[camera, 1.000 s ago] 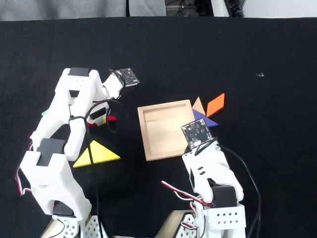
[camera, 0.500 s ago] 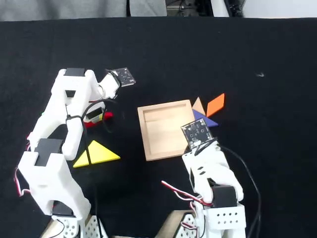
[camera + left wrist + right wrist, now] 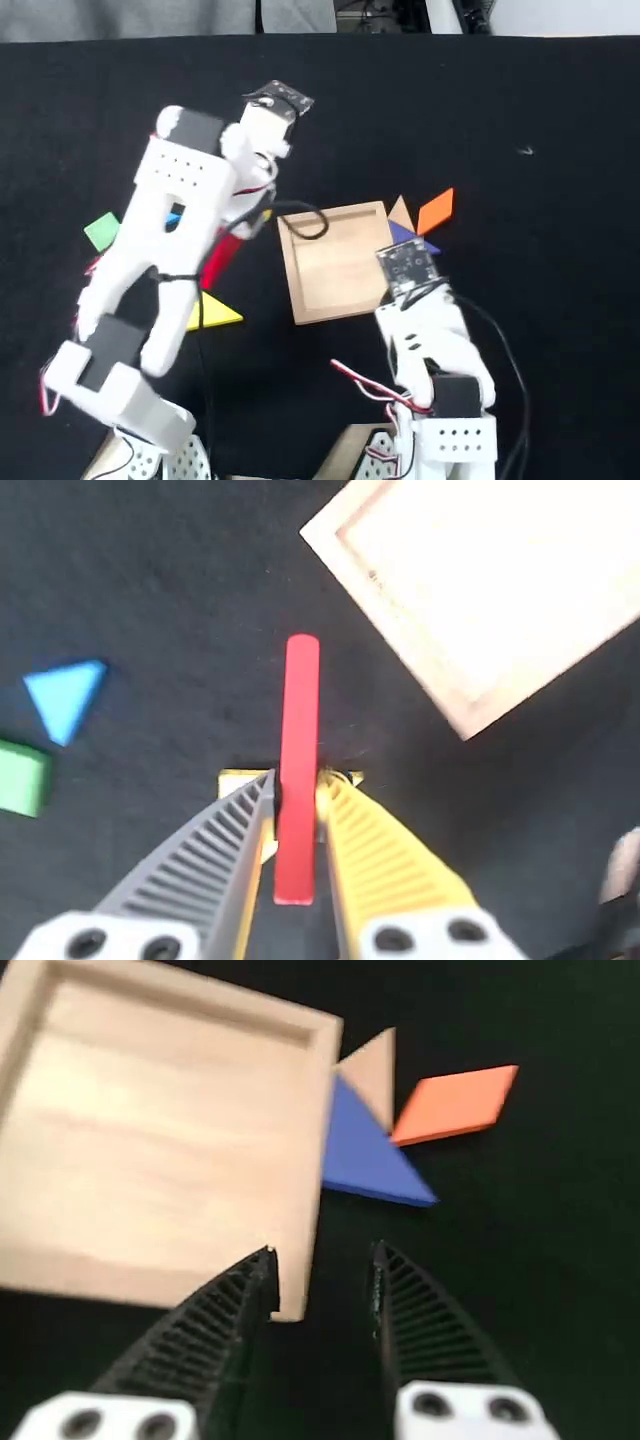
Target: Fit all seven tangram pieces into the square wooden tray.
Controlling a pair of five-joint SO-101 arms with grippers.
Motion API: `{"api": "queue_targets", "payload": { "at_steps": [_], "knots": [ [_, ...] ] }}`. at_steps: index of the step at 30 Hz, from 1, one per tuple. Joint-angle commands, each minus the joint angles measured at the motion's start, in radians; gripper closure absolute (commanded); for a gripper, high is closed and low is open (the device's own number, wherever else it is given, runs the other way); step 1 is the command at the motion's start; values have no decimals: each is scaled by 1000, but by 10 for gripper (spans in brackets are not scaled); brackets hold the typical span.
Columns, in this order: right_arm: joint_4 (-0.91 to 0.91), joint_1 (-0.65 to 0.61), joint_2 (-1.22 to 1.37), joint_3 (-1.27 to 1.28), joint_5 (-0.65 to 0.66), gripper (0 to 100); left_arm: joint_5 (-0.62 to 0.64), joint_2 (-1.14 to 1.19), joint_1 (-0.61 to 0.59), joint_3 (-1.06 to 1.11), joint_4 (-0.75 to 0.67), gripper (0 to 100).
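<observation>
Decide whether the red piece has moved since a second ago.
Yes. The red piece, clamped by the left gripper, has shifted nearer the left edge of the wooden tray in the high view.

Tray point(image 3: 335, 270): pale bare wood, fine grain, smooth, matt.
Red piece point(image 3: 301, 705): smooth, faintly glossy.
Table point(image 3: 520, 100): black, matt, cloth-like cover.
Left hand point(image 3: 297, 783): ribbed matt plastic.

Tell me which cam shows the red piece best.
Left wrist view: the red piece stands edge-on, clamped in the left hand, its full length clear. In the high view the left arm covers part of the piece; a broad red band shows.
</observation>
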Motion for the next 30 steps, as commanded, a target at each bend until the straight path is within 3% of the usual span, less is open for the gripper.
{"api": "queue_targets", "payload": {
  "at_steps": [1,6,10,12,18,30],
  "knots": [
    [-58,78,-93,-2,-17,843,250,61,48,-114,-51,970],
    [-120,183,-93,-2,-110,843,463,207,143,-223,-75,966],
    [-132,201,-93,-2,-118,843,792,331,208,-297,-80,966],
    [-132,201,-93,-2,-117,843,882,399,223,-326,-78,966],
    [-132,201,-93,-2,-114,843,885,529,234,-420,-74,969],
    [-127,199,-93,-2,-114,843,872,582,137,-429,-51,970]
  ]
}}
